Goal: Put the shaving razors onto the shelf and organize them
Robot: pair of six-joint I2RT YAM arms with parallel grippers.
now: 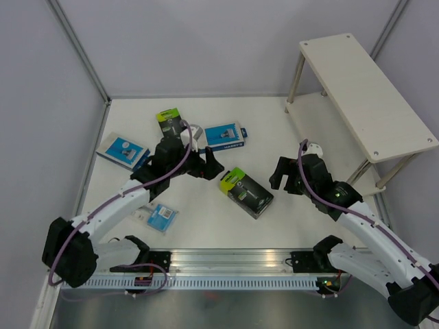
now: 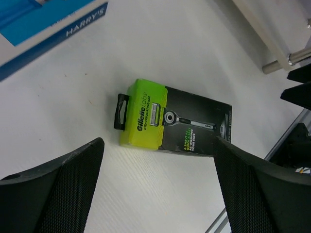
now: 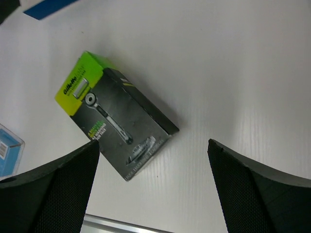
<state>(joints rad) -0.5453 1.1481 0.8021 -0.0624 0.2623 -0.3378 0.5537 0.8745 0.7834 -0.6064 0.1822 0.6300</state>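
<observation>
with left gripper and right gripper both spread wide and empty, hovering either side of a black, lime-topped razor box lying flat on the table, well apart from the shelf.

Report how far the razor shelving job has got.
Done: nothing; no pack shows on the shelf. In hand: nothing held; the left gripper and right gripper, both open, hover near the middle black-and-green box. Left: all five packs lie on the table: that box, the far black-and-green box, the far blue-and-white box, the left blue-and-white box, the blister pack.
</observation>
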